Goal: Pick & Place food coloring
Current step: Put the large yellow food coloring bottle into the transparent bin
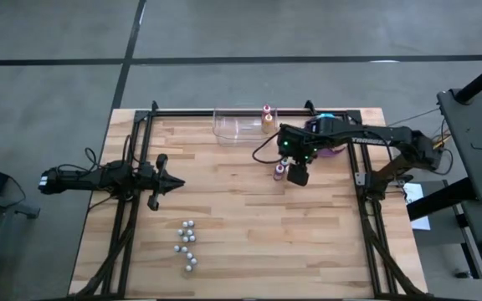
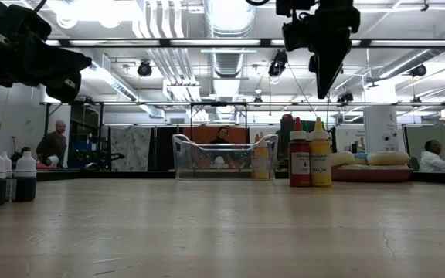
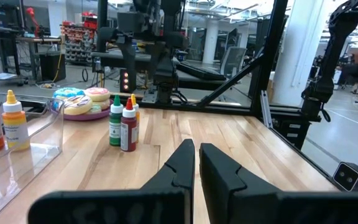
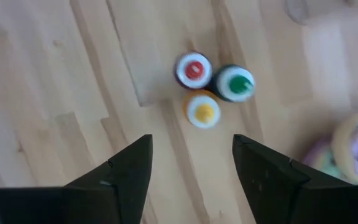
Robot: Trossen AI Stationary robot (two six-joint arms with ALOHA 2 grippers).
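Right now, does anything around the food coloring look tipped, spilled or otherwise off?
Nothing stands out. Three food coloring bottles stand upright, close together on the bare wood, caps on, no spill. The right gripper hangs open above them, holding nothing. More bottles stand upright in the clear bin. The left gripper waits shut, far off.

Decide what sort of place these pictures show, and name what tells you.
Probably a robotics lab or workshop: exposed ceiling ducts, a wooden table in a black frame, and people seated at workstations beyond it.
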